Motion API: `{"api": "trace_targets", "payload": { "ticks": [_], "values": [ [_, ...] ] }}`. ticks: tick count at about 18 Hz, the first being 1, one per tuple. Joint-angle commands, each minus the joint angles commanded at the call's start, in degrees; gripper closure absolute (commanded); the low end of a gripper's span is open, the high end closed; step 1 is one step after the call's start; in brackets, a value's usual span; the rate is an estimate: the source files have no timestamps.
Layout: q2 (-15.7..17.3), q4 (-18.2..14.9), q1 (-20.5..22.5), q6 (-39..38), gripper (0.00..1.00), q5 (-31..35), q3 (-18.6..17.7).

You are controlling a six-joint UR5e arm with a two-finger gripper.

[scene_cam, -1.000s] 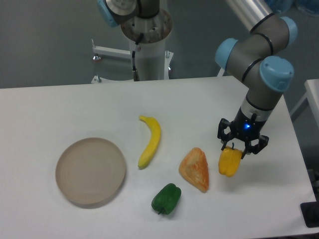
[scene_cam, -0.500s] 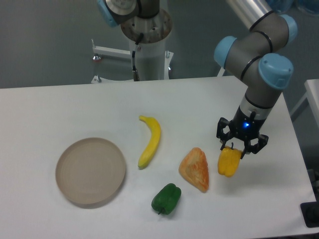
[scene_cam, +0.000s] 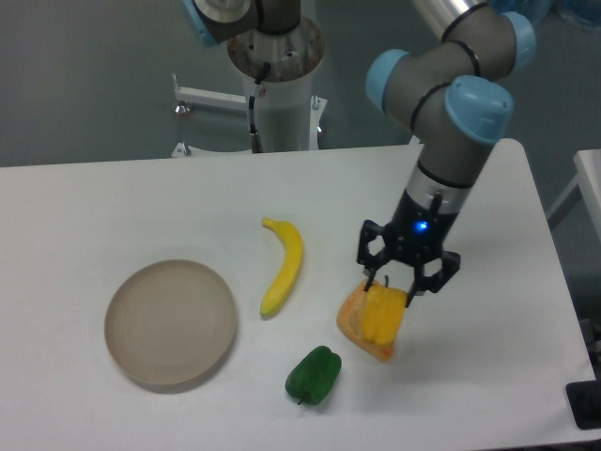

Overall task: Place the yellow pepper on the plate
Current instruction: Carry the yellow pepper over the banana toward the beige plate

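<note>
The yellow pepper (scene_cam: 381,315) hangs in the air just in front of the orange wedge, with my gripper (scene_cam: 399,282) shut on its top. Its stem is visible between the fingers. The beige plate (scene_cam: 170,322) lies at the left front of the table, far to the left of the gripper, with nothing on it.
An orange wedge (scene_cam: 357,324) lies directly under and behind the held pepper. A green pepper (scene_cam: 314,375) sits to its lower left. A banana (scene_cam: 283,265) lies between the gripper and the plate. The robot base (scene_cam: 278,66) stands at the back.
The gripper has carried the yellow pepper leftward, from right of the orange wedge to over it. The other objects have not moved.
</note>
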Motion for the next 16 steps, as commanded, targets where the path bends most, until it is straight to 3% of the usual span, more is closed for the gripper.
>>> {"api": "trace_targets", "payload": {
  "ticks": [2, 6, 7, 11, 16],
  "values": [
    [0.6, 1.9, -2.2, -1.7, 0.40, 0.1, -2.1],
    [4.4, 12.5, -6.1, -6.2, 0.40, 0.2, -10.6],
    [5.4, 13.5, -6.9, -7.2, 0.40, 0.3, -12.4],
    [7.6, 14.3, -9.1, -7.7, 0.42, 0.4, -16.3],
    [7.1, 15.6, -11.7, -7.0, 0.45, 0.3, -18.2]
  ]
}}
